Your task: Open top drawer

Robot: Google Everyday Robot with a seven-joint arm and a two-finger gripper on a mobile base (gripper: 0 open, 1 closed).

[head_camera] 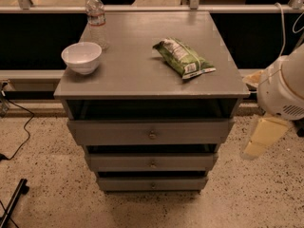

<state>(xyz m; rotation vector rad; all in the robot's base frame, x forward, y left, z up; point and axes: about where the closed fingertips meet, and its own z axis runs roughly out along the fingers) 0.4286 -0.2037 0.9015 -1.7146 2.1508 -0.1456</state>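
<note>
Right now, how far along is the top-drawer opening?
Done: nothing that shows. The top drawer looks closed, its front tucked under the tabletop edge, and nothing touches its knob. In hand: the gripper hangs off the right side of the cabinet, apart from it, above tabletop height. Left: reach the knob, grasp it and pull the drawer out.

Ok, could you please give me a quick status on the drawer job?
Gripper above tabletop height, right of the cabinet, touching nothing. Top drawer untouched, knob centred. Bowl, bottle, snack bag on top, not in the way.
</note>
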